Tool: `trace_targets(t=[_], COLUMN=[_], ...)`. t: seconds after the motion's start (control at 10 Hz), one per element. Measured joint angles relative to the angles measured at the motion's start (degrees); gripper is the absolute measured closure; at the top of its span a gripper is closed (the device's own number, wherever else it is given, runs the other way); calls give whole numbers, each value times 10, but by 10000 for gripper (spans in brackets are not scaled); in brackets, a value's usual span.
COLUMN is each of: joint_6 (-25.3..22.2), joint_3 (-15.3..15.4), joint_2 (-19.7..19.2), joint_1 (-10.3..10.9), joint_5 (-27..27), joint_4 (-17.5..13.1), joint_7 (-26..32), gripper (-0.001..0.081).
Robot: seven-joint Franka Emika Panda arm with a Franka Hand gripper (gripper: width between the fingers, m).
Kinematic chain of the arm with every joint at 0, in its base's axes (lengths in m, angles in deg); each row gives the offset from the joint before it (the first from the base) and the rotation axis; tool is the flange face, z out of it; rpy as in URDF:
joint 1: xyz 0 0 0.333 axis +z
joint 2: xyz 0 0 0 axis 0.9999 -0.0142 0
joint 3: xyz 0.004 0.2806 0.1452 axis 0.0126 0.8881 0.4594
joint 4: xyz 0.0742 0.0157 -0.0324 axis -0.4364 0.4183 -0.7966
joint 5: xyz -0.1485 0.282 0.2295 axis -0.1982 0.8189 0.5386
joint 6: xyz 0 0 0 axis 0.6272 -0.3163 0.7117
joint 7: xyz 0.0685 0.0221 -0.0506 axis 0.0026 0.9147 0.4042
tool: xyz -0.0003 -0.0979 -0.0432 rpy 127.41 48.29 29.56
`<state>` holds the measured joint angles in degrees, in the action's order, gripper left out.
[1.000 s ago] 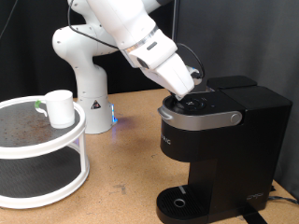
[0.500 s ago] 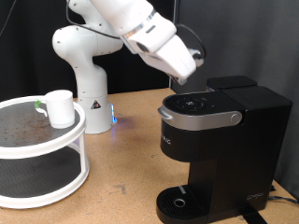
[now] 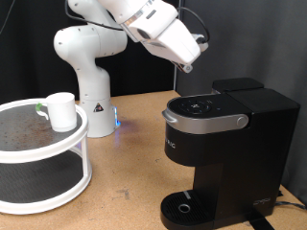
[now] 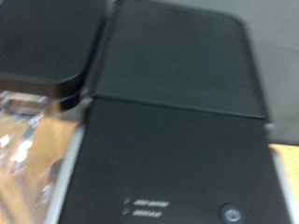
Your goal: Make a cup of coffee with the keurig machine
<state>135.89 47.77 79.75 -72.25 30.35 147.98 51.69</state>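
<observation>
The keurig machine (image 3: 225, 144) stands at the exterior view's right, black with its lid down and a silver-rimmed button panel (image 3: 204, 107) on top. My gripper (image 3: 189, 65) hangs in the air above that panel, clear of the machine and holding nothing that I can see. The white cup (image 3: 61, 110) sits on the upper tier of a round white stand (image 3: 58, 153) at the exterior view's left, far from the gripper. The wrist view is blurred and filled by the machine's black top (image 4: 177, 65). A small round button (image 4: 229, 213) shows there, but no fingers.
The arm's white base (image 3: 84, 67) stands behind, between stand and machine, with a blue light at its foot. The machine's round drip base (image 3: 187, 207) holds nothing. Bare wooden table (image 3: 129, 163) lies between the stand and the machine.
The gripper has lifted straight up off the machine's button panel, from touching height to well above it. The cup and the machine have not moved.
</observation>
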Motion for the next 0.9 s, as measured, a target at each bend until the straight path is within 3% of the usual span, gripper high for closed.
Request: trace_targets(t=[0.2,0.3,0.9], joint_6=[17,3,-135], joint_3=[-8,-16,-61], joint_2=[21,39,127], joint_1=[-3,-9,-68], joint_5=[71,75,-20], joint_4=[26,38,63], joint_7=[-25,-38,-40], gripper=[803,803,803])
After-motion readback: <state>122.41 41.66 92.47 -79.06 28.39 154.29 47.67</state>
